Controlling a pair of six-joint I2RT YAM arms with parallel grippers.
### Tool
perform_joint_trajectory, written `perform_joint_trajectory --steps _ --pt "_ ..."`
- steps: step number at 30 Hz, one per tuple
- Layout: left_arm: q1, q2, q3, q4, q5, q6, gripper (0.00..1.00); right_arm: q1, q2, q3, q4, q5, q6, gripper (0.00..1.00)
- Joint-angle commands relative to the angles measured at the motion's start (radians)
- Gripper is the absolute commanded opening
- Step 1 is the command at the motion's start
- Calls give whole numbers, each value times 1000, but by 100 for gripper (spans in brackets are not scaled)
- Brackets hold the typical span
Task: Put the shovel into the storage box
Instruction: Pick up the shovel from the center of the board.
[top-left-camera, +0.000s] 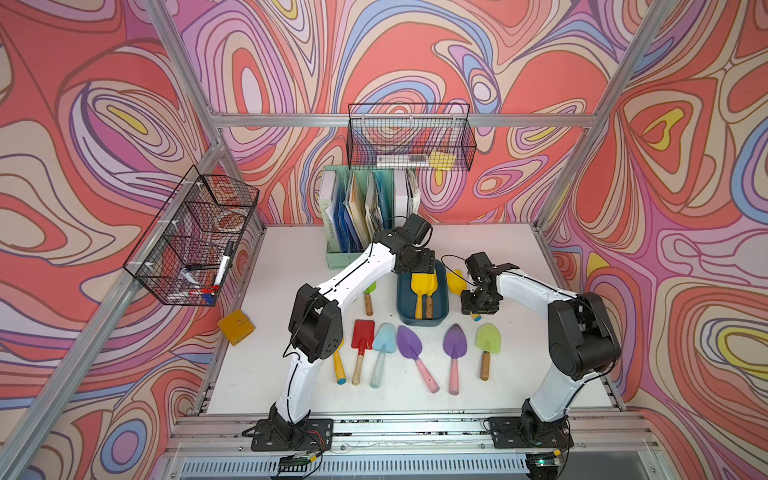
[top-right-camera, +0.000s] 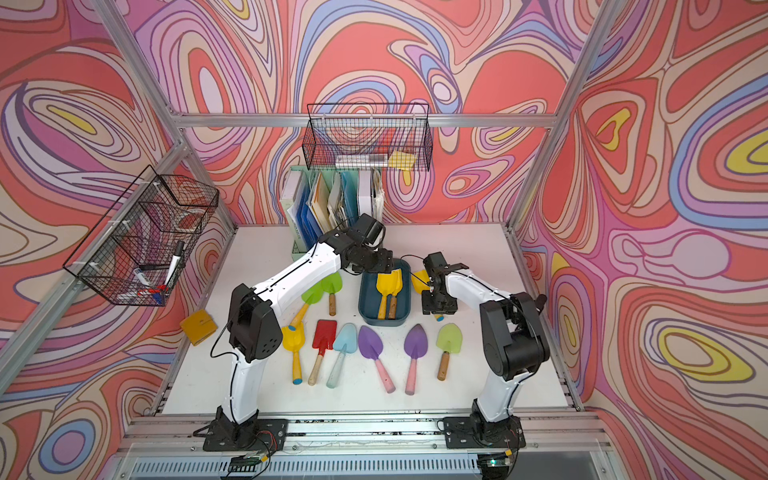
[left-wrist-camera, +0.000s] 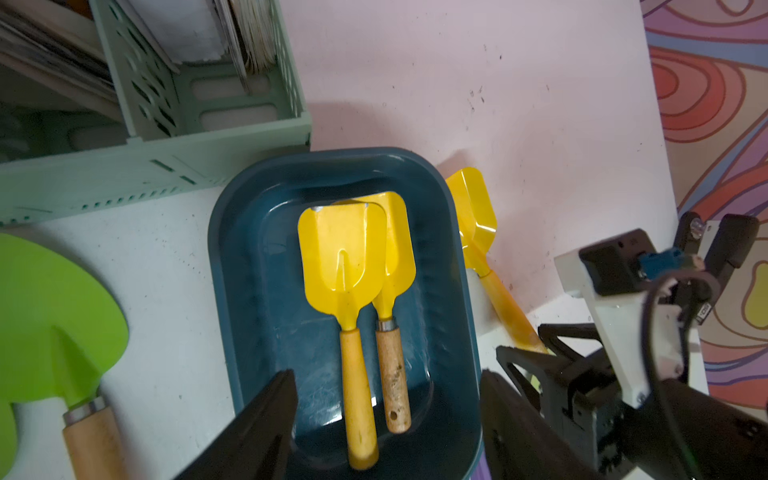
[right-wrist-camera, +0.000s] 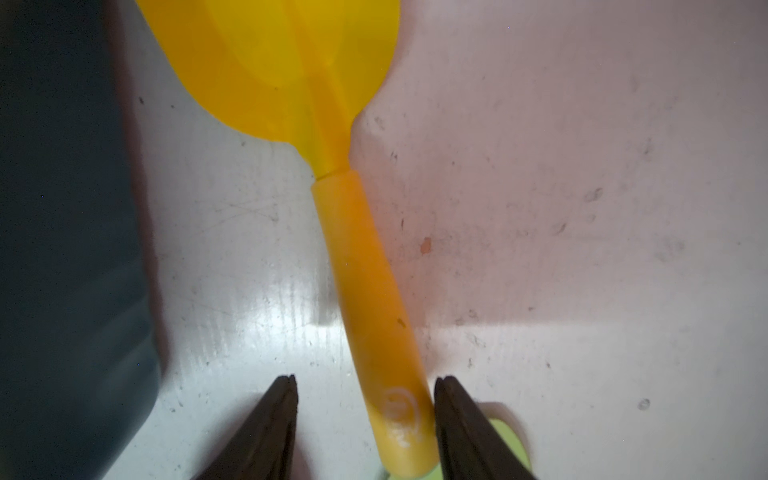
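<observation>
Black tapered fingers (right-wrist-camera: 457, 415) of the right gripper (right-wrist-camera: 363, 378) stand spread astride the smooth handle of the yellow plastic shovel (right-wrist-camera: 357, 270), one touching it and the other apart. The shovel lies flat on the scuffed white table (right-wrist-camera: 582, 208), just beside the shallow, round-cornered teal plastic storage box (left-wrist-camera: 216, 249). The left gripper (left-wrist-camera: 386, 374), wrist angled down, hovers spread over the box, where two yellow metal shovels (left-wrist-camera: 345, 249) lie. Bare tabletop flanks the handle's far side.

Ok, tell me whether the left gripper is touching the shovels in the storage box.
Apart: the left wrist view shows storage box floor between the open left gripper and both shovels.
</observation>
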Motion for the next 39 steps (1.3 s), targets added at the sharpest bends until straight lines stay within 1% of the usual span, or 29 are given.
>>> perform_joint_trajectory --steps 1,5,10,13,14,15,16,19,25,31,35,39 --pt "-17 20 80 -147 -36 24 75 -6 35 17 24 6 -12 51" --pt "-32 40 126 -203 -54 26 75 -10 56 19 35 5 -15 44" --pt "-36 44 141 -240 -64 12 75 -10 49 14 43 8 -6 27" --pt "-38 50 168 -280 -70 7 75 -10 25 13 40 9 2 11" --pt "-39 54 179 -294 -70 6 75 -10 12 11 36 11 6 4" --pt "-41 54 184 -302 -64 4 75 -10 -4 11 33 11 11 0" --pt "-42 53 187 -303 -56 1 75 -10 -7 9 29 10 15 0" --pt "-51 44 177 -279 -9 0 75 -10 -87 8 16 11 27 0" --pt "-65 21 113 -164 63 -23 75 -9 -212 27 -42 3 42 0" --pt "-65 6 79 -69 70 -53 74 2 -297 40 -84 -90 36 0" --pt "-66 5 79 -26 70 -83 72 42 -318 53 -100 -98 49 0" --pt "-65 8 82 4 58 -104 71 93 -309 71 -96 -101 71 0"
